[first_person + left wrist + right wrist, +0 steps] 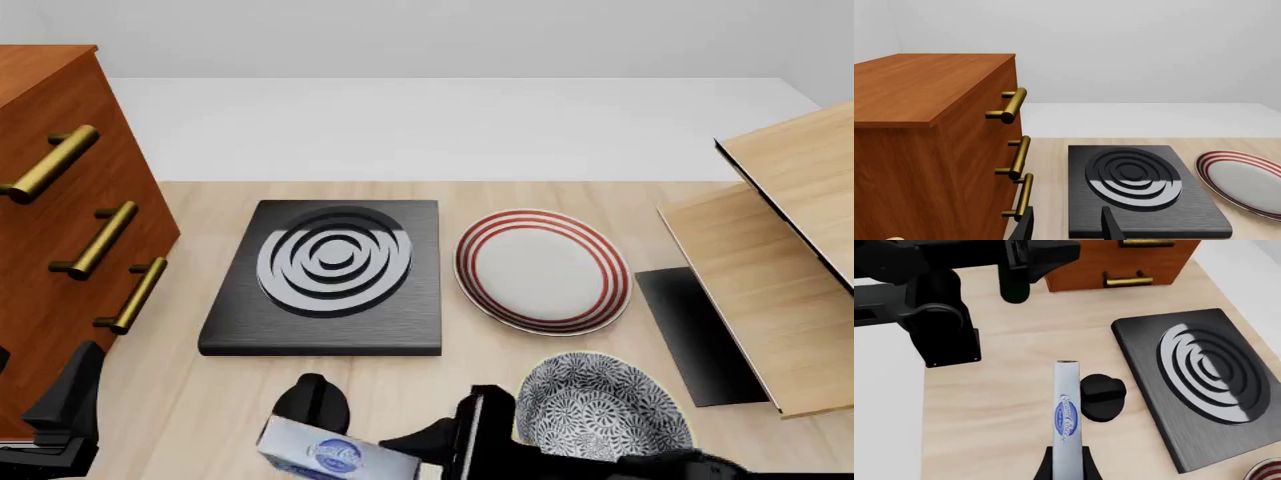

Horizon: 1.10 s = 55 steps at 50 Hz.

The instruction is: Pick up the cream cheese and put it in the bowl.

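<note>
My right gripper [1066, 466] is shut on one end of the cream cheese [1066, 412], a white and pale-blue carton with a dark blue round logo, seen edge-on over the wooden table. In the front view the cream cheese [324, 453] lies at the near edge, left of the right gripper [427, 440]. The bowl [601, 405], deep with a grey-blue floral pattern, stands just right of that gripper. My left gripper [1067, 227] is open with nothing between its fingers, beside the cabinet and facing the burner plate.
A brown cabinet [54, 230] with brass handles fills the left side. A black burner plate [334, 265] and a red-ringed white plate [541, 268] sit mid-table. A small black round object [314, 400] stands behind the carton. A wooden rack [781, 280] and black mat [694, 335] are at right.
</note>
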Each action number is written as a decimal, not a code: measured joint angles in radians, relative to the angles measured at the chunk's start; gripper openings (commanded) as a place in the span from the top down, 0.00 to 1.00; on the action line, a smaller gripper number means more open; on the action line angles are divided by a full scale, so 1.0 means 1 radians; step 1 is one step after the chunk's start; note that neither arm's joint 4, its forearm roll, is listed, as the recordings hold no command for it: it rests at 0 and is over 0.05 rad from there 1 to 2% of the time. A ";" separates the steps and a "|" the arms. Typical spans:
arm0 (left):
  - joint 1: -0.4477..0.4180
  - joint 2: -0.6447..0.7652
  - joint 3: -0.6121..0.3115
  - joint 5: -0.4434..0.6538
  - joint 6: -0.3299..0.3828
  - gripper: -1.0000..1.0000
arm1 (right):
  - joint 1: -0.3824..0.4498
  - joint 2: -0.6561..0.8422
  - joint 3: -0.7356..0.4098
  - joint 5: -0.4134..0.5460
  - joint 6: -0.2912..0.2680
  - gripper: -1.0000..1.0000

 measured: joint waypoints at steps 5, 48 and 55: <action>0.000 0.000 0.000 0.000 0.000 0.00 | -0.024 -0.074 0.017 0.056 -0.008 1.00; 0.000 0.000 0.000 0.000 0.000 0.00 | -0.400 -0.799 0.084 0.753 -0.096 1.00; 0.000 0.000 0.000 0.000 0.000 0.00 | -0.451 -0.868 0.090 0.831 -0.103 1.00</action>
